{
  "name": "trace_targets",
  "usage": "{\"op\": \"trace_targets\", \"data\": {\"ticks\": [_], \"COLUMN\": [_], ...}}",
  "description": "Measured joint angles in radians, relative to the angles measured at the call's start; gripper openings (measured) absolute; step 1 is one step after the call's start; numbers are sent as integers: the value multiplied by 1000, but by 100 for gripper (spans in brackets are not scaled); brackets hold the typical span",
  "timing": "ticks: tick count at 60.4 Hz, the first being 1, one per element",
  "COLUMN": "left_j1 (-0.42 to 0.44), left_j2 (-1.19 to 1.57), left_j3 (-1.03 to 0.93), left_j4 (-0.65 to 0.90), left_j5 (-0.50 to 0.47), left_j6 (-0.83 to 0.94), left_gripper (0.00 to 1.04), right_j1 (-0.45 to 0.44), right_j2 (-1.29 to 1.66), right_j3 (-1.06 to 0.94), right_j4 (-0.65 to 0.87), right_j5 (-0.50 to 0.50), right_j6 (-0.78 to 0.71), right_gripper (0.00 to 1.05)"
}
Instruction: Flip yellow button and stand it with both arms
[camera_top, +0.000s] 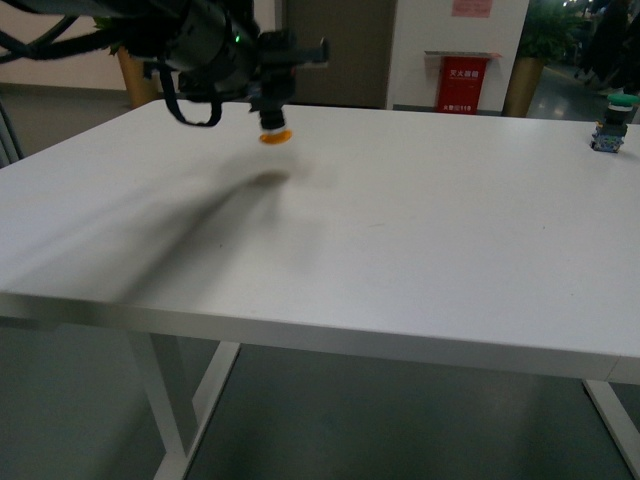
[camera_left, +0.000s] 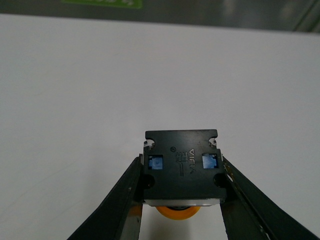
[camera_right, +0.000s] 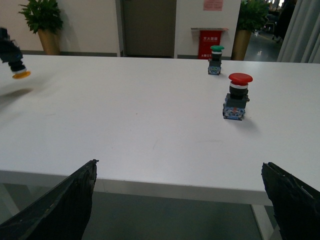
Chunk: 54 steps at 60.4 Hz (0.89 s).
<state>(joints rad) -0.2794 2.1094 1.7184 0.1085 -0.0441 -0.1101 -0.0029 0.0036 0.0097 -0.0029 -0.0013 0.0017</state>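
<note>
Three push buttons are in sight, and only one is off the white table (camera_top: 400, 250). The yellow button (camera_top: 273, 128) hangs in the air over the far left part of the table, upside down. Its orange-yellow cap points at the tabletop and its black blocky base faces up. A soft shadow lies on the table below, clear of the cap, so the button touches nothing under it.

The left gripper (camera_top: 268, 100) pinches the button by the sides of its body. In the left wrist view the dark fingers (camera_left: 122, 200) press both flanks of the base, which shows two small blue windows, and a sliver of cap shows beyond it. The left arm (camera_top: 200, 45) reaches in from the upper left.

The right gripper (camera_right: 178, 170) is spread wide with nothing between its fingers (camera_right: 65, 205), which show at the near edge of the table.

A green button (camera_right: 216, 60) stands upright near the far right edge. A red button (camera_right: 238, 97) stands upright nearer, apart from it. Both are well apart from the yellow one.

Beyond the table, two tall tan pots (camera_right: 50, 42) on the floor each hold a leafy green plant (camera_right: 40, 15), with a red stand (camera_right: 210, 42) between them.
</note>
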Motion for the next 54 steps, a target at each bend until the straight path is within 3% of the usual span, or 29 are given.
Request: {"op": "trace_targets", "data": {"ticks": [11,21,42,54], "left_j1": [-24,-33,-66,-98], "left_j2": [-75,-74,38,68], "left_j3": [0,2,-64,-105], "left_j4": [96,316,728,962], "left_j5": [224,502,683,681], "left_j6": [-201,-565,-1215,-1475], "left_gripper": [37,37,37,37], "right_j1": [0,0,0,0], "right_j2": [0,0,0,0], "right_j3": [0,0,0,0], "right_j4": [0,0,0,0], "right_j5": [0,0,0,0], "right_j6": [0,0,0,0], "right_gripper": [98,98,98,98]}}
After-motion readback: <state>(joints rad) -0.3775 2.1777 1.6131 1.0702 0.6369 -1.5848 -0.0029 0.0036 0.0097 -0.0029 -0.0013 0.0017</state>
